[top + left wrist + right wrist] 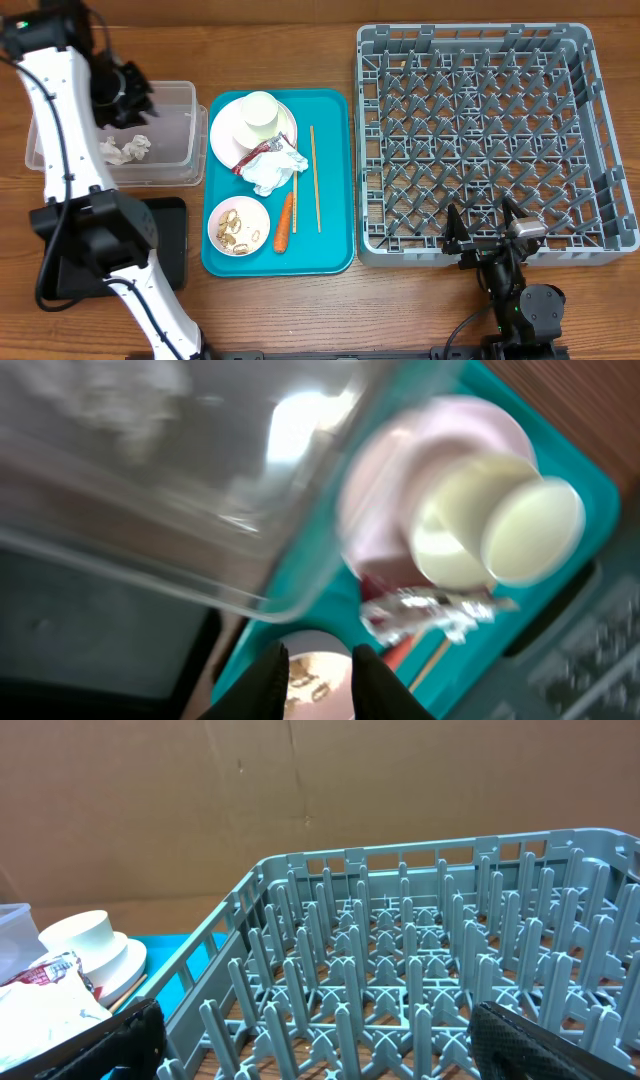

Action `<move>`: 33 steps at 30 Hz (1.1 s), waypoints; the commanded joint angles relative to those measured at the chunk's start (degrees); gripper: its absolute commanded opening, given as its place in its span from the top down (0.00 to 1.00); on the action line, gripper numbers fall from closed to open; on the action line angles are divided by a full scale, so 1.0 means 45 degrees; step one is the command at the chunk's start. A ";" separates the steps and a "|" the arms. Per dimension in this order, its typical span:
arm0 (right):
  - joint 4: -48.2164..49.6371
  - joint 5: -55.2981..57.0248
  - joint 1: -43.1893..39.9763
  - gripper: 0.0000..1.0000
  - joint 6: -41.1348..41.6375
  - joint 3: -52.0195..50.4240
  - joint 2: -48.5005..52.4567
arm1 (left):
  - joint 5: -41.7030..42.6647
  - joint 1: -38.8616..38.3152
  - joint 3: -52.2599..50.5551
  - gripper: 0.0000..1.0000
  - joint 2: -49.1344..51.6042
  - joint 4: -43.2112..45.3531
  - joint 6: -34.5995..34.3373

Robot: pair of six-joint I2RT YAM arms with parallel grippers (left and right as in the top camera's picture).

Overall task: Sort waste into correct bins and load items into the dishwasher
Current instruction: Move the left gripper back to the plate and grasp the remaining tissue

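Observation:
My left gripper [135, 95] [318, 655] hovers over the clear tub [188, 120], slightly open with nothing between its fingers. A crumpled white napkin [125, 150] lies in that tub. The teal tray [335, 110] holds a white plate [228, 140] with an upturned cup [262, 113] [530, 530] on it. It also holds a white napkin [272, 175], a red wrapper [262, 153], foil [430, 610], a carrot [284, 222], chopsticks [314, 180] and a bowl of food scraps [238, 225]. My right gripper [485, 228] [315, 1020] stands wide open and empty at the grey dish rack's [590, 130] near wall.
A shallow black tray [172, 240] lies in front of the clear tub, partly hidden by my left arm [70, 150]. The rack [420, 950] holds only its upright pegs. Bare wood shows along the table's front edge.

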 commanded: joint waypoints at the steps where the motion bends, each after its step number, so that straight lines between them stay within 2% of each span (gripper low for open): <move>1: 0.0039 0.0058 -0.0049 0.00 0.0015 -0.0131 -0.0112 | 0.1287 -0.1282 -0.0107 0.70 -0.0131 -0.0053 0.2006; 3: 0.0034 0.0058 -0.0049 0.00 0.0015 -0.0131 -0.0112 | 0.1059 -0.2016 -0.0437 0.66 -0.0131 -0.0053 0.2016; 9: 0.0039 0.0058 -0.0049 0.00 0.0015 -0.0131 -0.0112 | 0.0355 -0.3949 -0.1302 0.73 -0.0131 -0.0053 0.1962; 17: 0.0039 0.0058 -0.0049 0.00 0.0015 -0.0131 -0.0112 | -0.1919 -0.5843 -0.1627 0.71 -0.0131 -0.0058 0.1525; 20: 0.0039 0.0058 -0.0049 0.00 0.0015 -0.0131 -0.0112 | -0.2409 -0.6271 -0.1851 0.69 -0.0131 -0.0058 0.1535; 23: 0.0039 0.0058 -0.0049 0.00 0.0015 -0.0131 -0.0112 | -0.2968 -0.6562 -0.2181 0.61 -0.0131 -0.0058 0.1545; 25: 0.0034 0.0058 -0.0049 0.00 0.0015 -0.0131 -0.0112 | -0.3473 -0.6645 -0.2501 0.59 -0.0131 -0.0058 0.1540; 33: 0.0039 0.0058 -0.0049 0.00 0.0015 -0.0131 -0.0112 | -0.3716 -0.6465 -0.3793 0.58 -0.0131 0.0102 0.1545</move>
